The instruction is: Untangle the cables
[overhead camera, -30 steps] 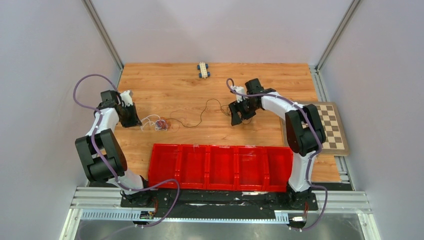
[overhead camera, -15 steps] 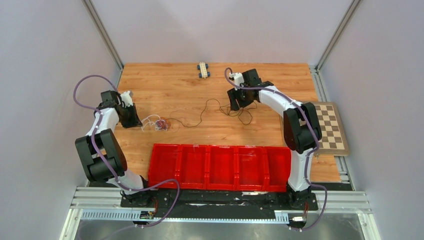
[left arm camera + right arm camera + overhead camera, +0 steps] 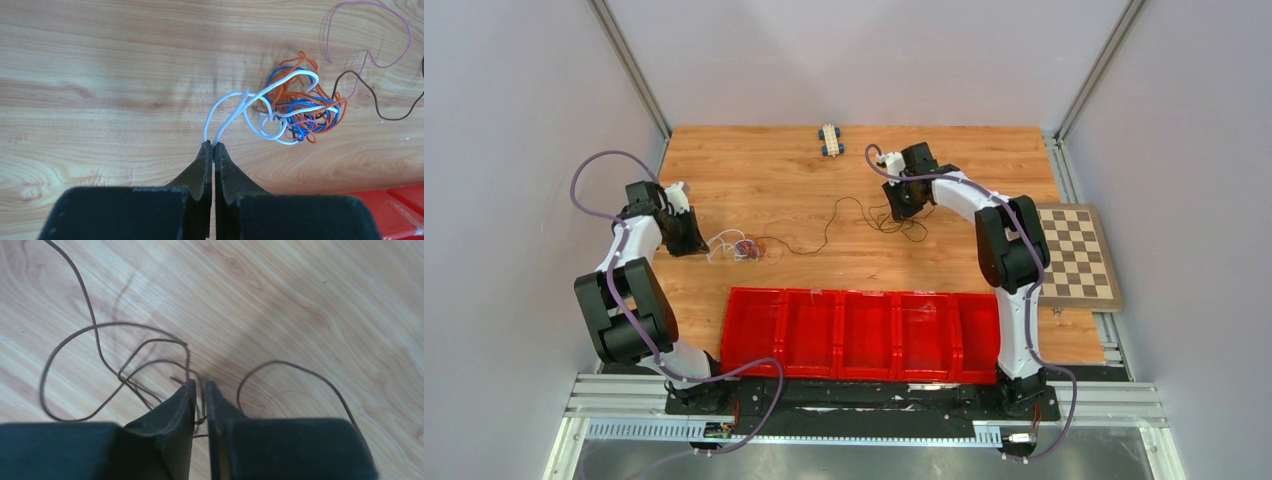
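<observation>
Knotted cables point(image 3: 300, 107) lie on the counter point(image 3: 100, 75) just ahead of the left claw point(image 3: 212, 146), closed on a white cable point(image 3: 230, 120). The right claw point(image 3: 199, 385) clamps a dark cable point(image 3: 95, 327), apparently largely freed; orange, blue and white are yet to be separated.
</observation>
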Robot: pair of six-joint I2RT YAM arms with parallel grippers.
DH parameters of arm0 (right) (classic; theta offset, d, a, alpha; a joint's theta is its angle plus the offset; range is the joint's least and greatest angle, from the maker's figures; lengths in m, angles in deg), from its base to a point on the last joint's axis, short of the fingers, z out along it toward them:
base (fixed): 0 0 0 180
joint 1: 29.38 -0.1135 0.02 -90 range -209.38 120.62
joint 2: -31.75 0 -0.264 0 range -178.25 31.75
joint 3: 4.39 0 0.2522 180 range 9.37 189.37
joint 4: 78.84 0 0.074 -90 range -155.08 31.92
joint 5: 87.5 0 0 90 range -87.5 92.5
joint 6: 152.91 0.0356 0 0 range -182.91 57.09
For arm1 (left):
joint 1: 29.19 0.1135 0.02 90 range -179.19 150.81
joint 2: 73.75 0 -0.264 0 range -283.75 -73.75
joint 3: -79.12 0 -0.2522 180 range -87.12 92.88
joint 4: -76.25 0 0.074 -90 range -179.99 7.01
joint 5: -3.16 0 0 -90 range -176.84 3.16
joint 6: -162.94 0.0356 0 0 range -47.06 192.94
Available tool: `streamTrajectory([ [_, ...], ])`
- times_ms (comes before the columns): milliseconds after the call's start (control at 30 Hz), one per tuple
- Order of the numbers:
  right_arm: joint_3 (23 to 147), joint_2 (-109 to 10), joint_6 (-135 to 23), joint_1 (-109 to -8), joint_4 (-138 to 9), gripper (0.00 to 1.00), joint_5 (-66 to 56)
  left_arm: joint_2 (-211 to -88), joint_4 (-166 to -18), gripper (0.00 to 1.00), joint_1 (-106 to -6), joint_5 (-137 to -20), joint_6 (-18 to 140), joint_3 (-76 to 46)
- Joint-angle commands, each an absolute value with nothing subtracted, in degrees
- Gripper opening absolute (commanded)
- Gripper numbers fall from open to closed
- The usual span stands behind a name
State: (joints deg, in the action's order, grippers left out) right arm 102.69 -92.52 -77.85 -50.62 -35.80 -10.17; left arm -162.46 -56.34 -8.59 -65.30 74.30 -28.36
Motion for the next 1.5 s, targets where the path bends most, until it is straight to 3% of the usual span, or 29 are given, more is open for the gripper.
streamTrajectory([
  [0,102.5,-86.1,-79.2,-49.3,-36.2,0.04,-12.7,-162.3,-56.6,0.0,-8.8,-65.1,73.7,-26.2],
  [33,102.3,-84.2,-79.5,-48.7,-36.1,0.0,-12.7,-162.5,-56.5,0.0,-8.9,-65.4,73.8,-26.2],
  [367,103.9,-66.3,-82.4,-33.1,-34.6,0.0,-13.9,-164.4,-57.1,0.0,-8.8,-70.3,74.9,-26.1],
  [767,115.3,-60.7,-79.5,-17.5,-34.7,0.0,-18.7,-166.3,-58.0,0.0,-8.6,-74.9,76.8,-26.4],
  [933,112.7,-59.4,-78.6,-17.3,-34.3,0.0,-23.8,-165.6,-58.1,0.0,-8.3,-75.2,76.9,-26.7],
  [1067,111.9,-59.6,-74.7,-18.4,-32.1,0.0,-35.6,-164.8,-58.2,0.0,-8.3,-73.7,76.5,-27.6],
  [1233,104.1,-57.0,-74.4,-27.9,-28.1,0.0,-45.2,-163.9,-58.1,0.0,-8.3,-71.0,75.4,-28.2],
  [1333,92.6,-53.6,-78.5,-35.7,-27.5,0.0,-44.9,-163.3,-57.8,0.0,-8.3,-71.0,75.7,-28.3],
  [1467,82.6,-52.7,-82.9,-38.6,-27.7,0.0,-39.7,-162.1,-57.1,0.0,-8.2,-70.2,76.0,-28.7],
])
